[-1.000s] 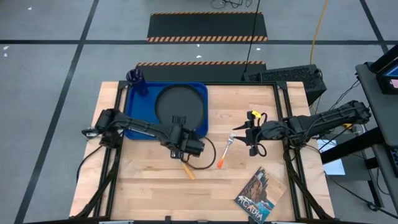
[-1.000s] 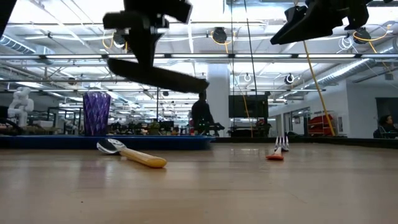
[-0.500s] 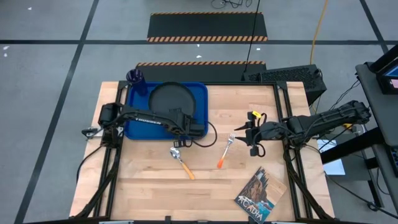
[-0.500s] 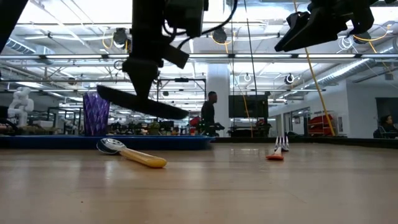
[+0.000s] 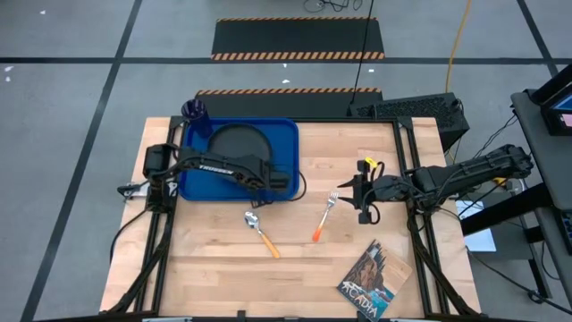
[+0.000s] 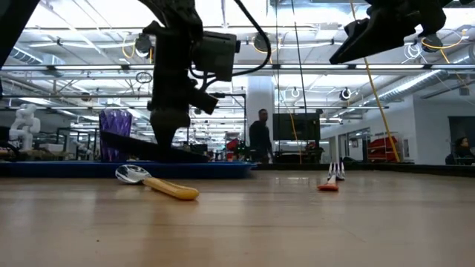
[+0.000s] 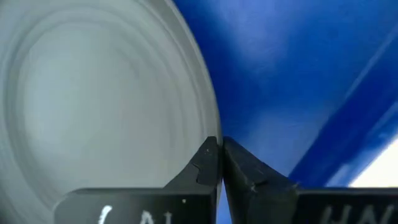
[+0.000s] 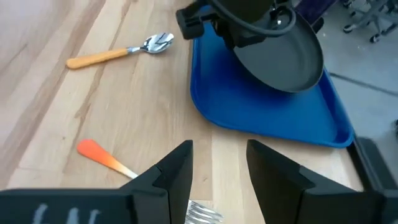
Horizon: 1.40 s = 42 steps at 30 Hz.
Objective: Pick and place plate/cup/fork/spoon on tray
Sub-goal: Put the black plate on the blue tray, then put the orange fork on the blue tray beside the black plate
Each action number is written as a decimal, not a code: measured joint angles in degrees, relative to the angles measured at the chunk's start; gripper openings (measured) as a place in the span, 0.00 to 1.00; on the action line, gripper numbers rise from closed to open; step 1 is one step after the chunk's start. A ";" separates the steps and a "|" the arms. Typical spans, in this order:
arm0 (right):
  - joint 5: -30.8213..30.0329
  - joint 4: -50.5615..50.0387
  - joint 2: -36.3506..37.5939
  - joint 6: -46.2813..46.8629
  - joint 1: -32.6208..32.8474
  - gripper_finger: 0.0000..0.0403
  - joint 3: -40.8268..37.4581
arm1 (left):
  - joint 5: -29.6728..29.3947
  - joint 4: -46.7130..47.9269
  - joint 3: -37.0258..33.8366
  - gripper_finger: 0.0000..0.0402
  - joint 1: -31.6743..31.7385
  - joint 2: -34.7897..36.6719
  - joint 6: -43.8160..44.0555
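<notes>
The black plate hangs tilted low over the blue tray, with my left gripper shut on its near rim. In the low view the plate slopes down toward the table's right; whether its low edge touches the tray I cannot tell. The purple cup stands at the tray's far left corner. The spoon and the fork lie flat on the wood. My right gripper hovers open above the fork's tines. My left gripper pinches the plate's rim between its two shut fingers, on the plate's near side. The fingers come steeply from above, slanting toward the far edge. The plate hangs tilted from the hold, over the tray floor.
A book lies near the table's front right corner. Bare wood lies between the spoon and the tray's near edge. The low view shows a person standing far off in the room behind the table.
My left gripper has carried the plate toward the table's far edge and a little to the left, from above the spoon to over the tray. It has sunk a good way; the plate has stayed tilted and come down close to the tray.
</notes>
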<state>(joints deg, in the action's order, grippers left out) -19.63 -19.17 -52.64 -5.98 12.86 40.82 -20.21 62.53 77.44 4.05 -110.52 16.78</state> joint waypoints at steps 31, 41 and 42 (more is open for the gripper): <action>-0.84 0.94 -22.63 53.89 3.87 0.41 0.02 | -0.69 0.36 -1.39 0.29 2.85 4.75 7.11; 1.60 9.55 -27.10 63.17 4.52 0.41 0.02 | -1.42 -1.01 -1.39 0.30 0.12 14.40 12.38; 1.25 9.23 -27.14 64.50 4.52 0.41 0.02 | -2.01 -1.28 -1.39 0.30 -0.26 15.04 12.54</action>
<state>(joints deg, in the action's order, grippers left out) -18.38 -9.94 -79.78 58.53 17.39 40.84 -22.21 61.25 76.05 3.79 -95.48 29.31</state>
